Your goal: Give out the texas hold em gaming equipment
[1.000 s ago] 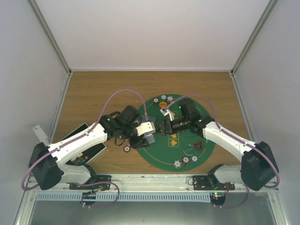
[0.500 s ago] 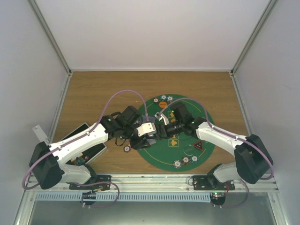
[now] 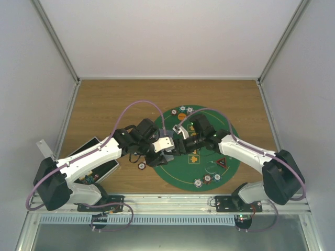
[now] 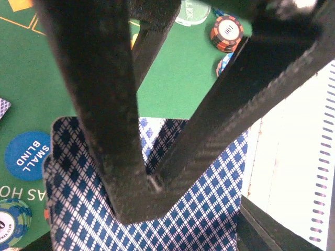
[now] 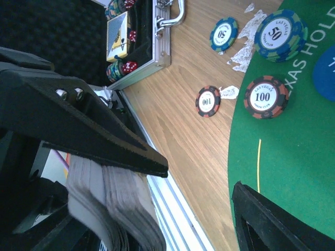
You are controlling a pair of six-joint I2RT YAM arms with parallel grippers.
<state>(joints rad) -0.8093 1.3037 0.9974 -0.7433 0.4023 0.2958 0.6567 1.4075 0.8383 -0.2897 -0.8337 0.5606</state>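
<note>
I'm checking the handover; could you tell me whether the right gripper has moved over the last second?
Yes. The right gripper has shifted left, away from the triangle marker and toward the left gripper and its cards.

The chips [image 5: 266, 97] look glossy, perhaps plastic, the table [image 5: 188, 146] smooth wood.

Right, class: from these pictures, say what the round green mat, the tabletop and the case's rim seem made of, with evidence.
Green mat: probably felt or printed fabric, matte, no glare. Tabletop: wood or wood-look laminate, grain lines showing. Case rim: likely aluminium, bright silvery ribbed rail.
</note>
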